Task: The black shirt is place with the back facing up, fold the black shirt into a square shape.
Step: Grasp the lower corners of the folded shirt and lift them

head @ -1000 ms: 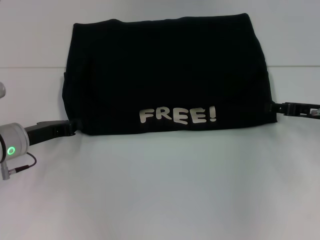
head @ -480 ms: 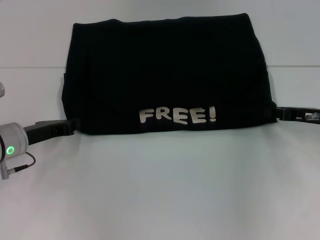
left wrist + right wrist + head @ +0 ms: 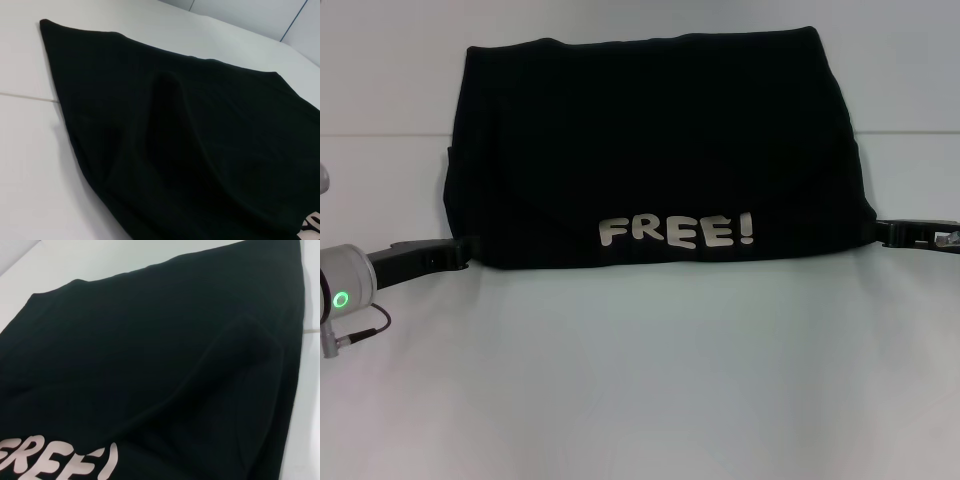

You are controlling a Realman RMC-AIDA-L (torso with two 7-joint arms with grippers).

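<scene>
Left gripper (image 3: 470, 248), low at the shirt's near-left corner, has its dark fingers reaching to the cloth edge, and whether they pinch fabric or stand apart cannot be told; the right gripper (image 3: 882, 232) sits likewise at the near-right corner, its tips meeting the hem, with its opening equally undeterminable. Largest in the scene is the white table (image 3: 640, 380), which carries everything and shows a faint seam line running behind the garment. On its far half lies the black shirt (image 3: 655, 140), folded into a broad rectangular block with its long edges running left to right and its folded near edge facing the robot. White "FREE!" lettering (image 3: 676, 231) runs along that near edge, upright as seen from the head. Both wrist views show soft raised creases in the upper layer of cloth near each corner.
</scene>
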